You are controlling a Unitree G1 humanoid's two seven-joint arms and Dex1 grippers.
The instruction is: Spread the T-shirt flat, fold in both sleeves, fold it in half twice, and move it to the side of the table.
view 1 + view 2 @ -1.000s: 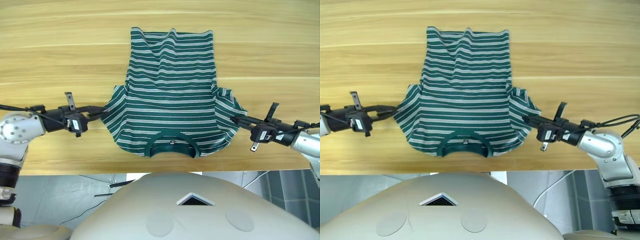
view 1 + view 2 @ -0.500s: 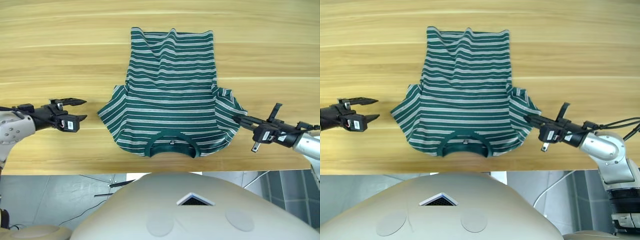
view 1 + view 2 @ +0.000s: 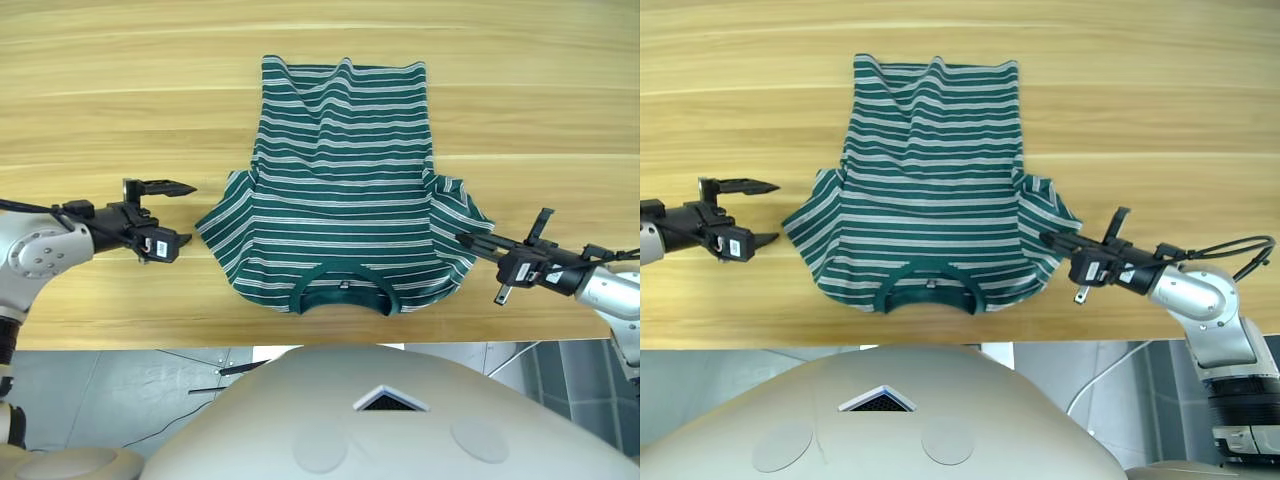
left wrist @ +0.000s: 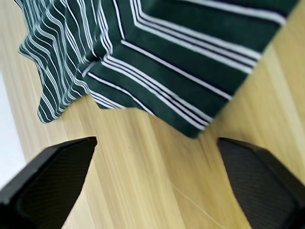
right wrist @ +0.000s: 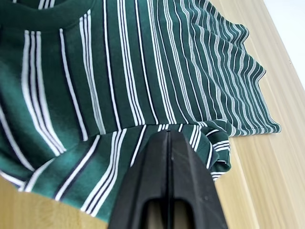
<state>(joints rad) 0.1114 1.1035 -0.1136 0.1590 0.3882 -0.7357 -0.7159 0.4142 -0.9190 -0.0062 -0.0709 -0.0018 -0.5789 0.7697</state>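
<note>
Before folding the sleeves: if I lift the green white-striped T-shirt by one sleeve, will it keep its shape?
Probably floppy: the green white-striped T-shirt shows ripples at its far hem and bunched sleeves. A push would likely wrinkle it rather than slide it across the wooden table.

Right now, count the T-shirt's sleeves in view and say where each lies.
2. The left sleeve lies spread on the table, just clear of the open left gripper. The right sleeve lies bunched, the shut right gripper's tips at its edge. Neither is hidden.
</note>
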